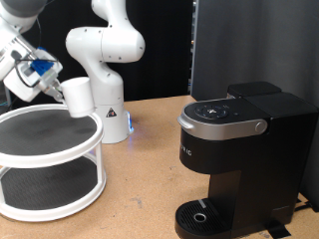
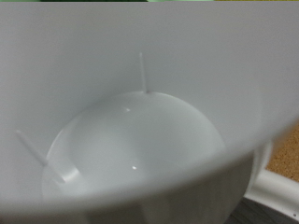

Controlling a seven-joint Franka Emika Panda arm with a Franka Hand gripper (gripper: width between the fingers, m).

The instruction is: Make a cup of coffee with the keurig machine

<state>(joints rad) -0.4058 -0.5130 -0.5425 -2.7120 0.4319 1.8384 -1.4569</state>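
The white cup (image 1: 78, 95) is held upright at the gripper (image 1: 55, 82) in the exterior view's upper left, just over the far rim of a white round two-tier rack (image 1: 50, 164). The fingers are closed on the cup's side. In the wrist view the cup's empty white inside (image 2: 131, 140) fills nearly the whole picture and the fingers do not show. The keurig machine (image 1: 244, 149), black and boxy with a silver-rimmed top, stands at the exterior view's right with its lid down. Its round drip tray (image 1: 204, 217) carries nothing.
The arm's white base (image 1: 108, 100) stands behind the rack on the wooden table (image 1: 145, 189). A black panel (image 1: 249, 45) stands behind the machine. The rack's dark mesh tiers carry nothing else.
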